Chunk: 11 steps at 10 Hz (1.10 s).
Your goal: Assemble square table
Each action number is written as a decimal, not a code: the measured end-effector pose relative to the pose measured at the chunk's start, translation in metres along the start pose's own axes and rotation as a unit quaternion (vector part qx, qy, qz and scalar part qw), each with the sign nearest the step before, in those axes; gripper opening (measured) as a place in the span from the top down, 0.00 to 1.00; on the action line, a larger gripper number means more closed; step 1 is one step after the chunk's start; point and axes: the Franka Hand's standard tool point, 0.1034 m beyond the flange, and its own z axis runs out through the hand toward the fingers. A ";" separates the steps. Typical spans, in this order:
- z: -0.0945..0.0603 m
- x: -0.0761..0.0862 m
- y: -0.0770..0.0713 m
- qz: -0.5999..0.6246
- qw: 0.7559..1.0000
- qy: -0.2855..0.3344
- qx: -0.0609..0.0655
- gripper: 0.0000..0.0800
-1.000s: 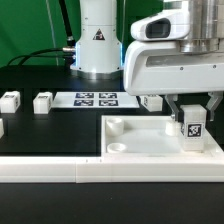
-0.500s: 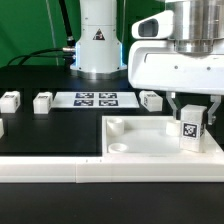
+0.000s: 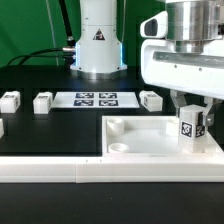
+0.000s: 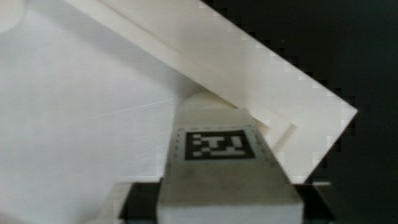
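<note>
Bright, even light washes out the square table (image 3: 150, 137), and the wrist view is soft, slightly blurred.

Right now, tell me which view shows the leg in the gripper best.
The exterior view: the leg stands upright in the gripper, at a corner of the tabletop. The wrist view shows only its tagged face, close up.

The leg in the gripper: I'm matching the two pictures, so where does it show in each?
Exterior view: the leg stands upright in the gripper at the exterior view's right, at a corner of the tabletop.
Wrist view: the leg sits mid-picture, tag facing the camera.
Shared landmark: the tabletop's raised rim.
</note>
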 end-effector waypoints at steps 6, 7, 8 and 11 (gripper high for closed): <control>-0.002 -0.002 0.000 -0.128 0.992 -0.006 -0.008 0.19; -0.001 -0.002 0.000 -0.188 0.982 -0.006 -0.008 0.19; -0.002 -0.004 -0.001 -0.235 0.972 -0.009 -0.012 0.19; -0.004 0.000 -0.004 -0.398 0.917 -0.019 -0.016 0.19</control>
